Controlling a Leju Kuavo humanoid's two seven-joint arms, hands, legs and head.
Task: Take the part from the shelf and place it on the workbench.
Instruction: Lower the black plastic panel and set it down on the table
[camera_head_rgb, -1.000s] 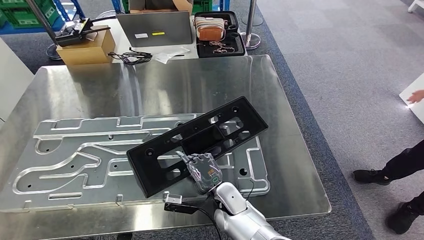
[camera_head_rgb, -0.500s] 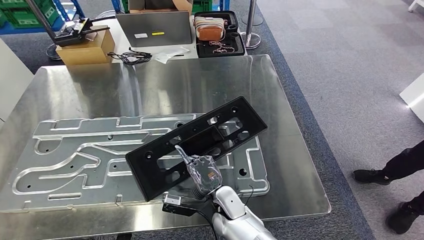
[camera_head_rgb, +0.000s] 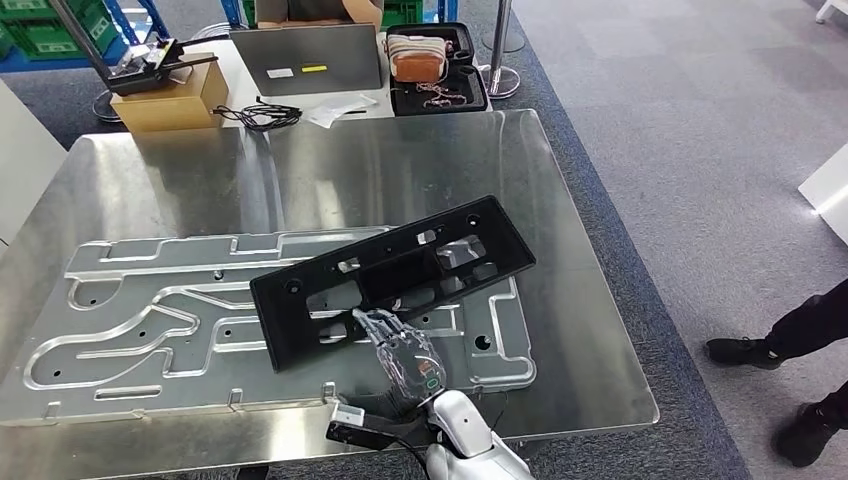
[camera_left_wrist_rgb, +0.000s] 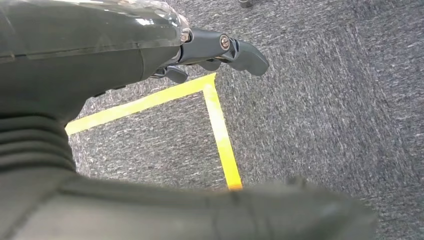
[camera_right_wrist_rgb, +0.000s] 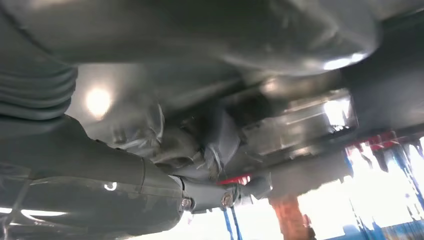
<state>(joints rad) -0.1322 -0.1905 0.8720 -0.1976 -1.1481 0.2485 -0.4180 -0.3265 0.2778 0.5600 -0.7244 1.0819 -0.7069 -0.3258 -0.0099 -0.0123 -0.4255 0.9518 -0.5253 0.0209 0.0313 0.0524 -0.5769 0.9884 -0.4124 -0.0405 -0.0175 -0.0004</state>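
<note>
Right hand (camera_head_rgb: 405, 355) reaches up from the near edge of the worktop (camera_head_rgb: 560, 330), its fingers (camera_head_rgb: 375, 325) lying over the near long edge of the black part (camera_head_rgb: 392, 275); whether they clamp the part or merely rest on it cannot be told from the head view, and the right wrist view is too blurred and close to settle it. At the wrist sits a small dark camera block (camera_head_rgb: 352, 420). The left hand (camera_left_wrist_rgb: 220, 50) hangs low over grey carpet (camera_left_wrist_rgb: 325, 100) marked with yellow tape (camera_left_wrist_rgb: 220, 130), holding nothing, its fingers apart and loosely bent.

The part is a long black frame with several rectangular openings, lying at a slant across the right end of a large machined metal plate (camera_head_rgb: 150, 320), which lies flat on the shiny worktop. Its right end points away from the robot.

Beyond the worktop's far edge are a cardboard box (camera_head_rgb: 170, 100) with a dark device on top, a tangle of black cable (camera_head_rgb: 260, 115), a grey laptop (camera_head_rgb: 305, 60) and an open black case (camera_head_rgb: 440, 70) with a tan bag inside. On the carpet at right are a person's dark shoes (camera_head_rgb: 745, 352).
</note>
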